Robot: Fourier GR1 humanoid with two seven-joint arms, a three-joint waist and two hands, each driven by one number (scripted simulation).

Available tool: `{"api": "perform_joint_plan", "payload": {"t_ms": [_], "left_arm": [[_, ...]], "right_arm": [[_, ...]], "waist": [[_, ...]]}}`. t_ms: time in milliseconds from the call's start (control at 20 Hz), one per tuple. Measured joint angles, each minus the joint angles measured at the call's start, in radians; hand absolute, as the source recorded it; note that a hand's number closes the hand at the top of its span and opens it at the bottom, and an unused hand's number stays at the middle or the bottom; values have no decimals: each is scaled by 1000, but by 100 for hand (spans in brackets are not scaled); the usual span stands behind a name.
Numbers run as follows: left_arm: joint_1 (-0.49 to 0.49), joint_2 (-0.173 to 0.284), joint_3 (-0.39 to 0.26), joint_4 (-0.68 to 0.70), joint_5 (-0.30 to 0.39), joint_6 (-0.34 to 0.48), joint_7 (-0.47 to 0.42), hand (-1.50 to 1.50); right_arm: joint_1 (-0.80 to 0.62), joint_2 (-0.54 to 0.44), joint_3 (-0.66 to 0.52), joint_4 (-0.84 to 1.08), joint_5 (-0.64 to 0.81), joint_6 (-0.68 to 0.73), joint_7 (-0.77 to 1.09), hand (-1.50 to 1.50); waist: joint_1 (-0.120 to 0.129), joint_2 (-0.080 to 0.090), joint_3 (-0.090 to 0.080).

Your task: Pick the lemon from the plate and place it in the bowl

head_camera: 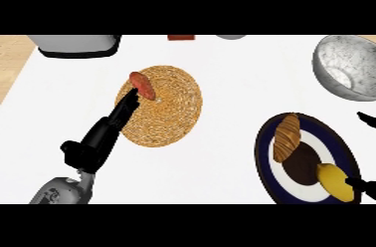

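Note:
A yellow lemon (334, 182) lies at the lower right of a dark blue plate (265, 161) with a white ring around a dark brown middle. The speckled grey metal bowl (345, 66) stands at the far right, beyond the plate. Only two black parts of my right hand (362, 185) show at the right edge. One touches the lemon's right side and the other pokes in well above it, so the hand stands open. My left hand (99, 139) stretches out with straight fingers over the left edge of a round woven mat (165, 109).
A reddish sausage (142, 85) lies on the mat's upper left, at my left fingertips. A croissant (287, 136) shares the plate with the lemon. A grey appliance (77, 45) stands at the back left.

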Motion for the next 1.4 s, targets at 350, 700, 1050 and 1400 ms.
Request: {"api": "perform_joint_plan", "payload": {"t_ms": [350,700,1050,1400], "left_arm": [[-4,1,-4,-15,-4,-13,15,0],[-19,-13,11,6,-12,-25,21,0],[-12,-58,22,20,-52,-38,13,0],[32,-75,65,-21,-78,-80,26,0]], "right_arm": [[20,-230,91,-98,125,217,274,-150],[-10,-298,153,-275,28,484,614,-150],[-72,-218,198,-348,-5,613,860,-150],[-36,-114,194,-392,125,638,867,-150]], "waist": [[17,1,-4],[15,1,-2],[15,1,0],[13,0,1]]}}
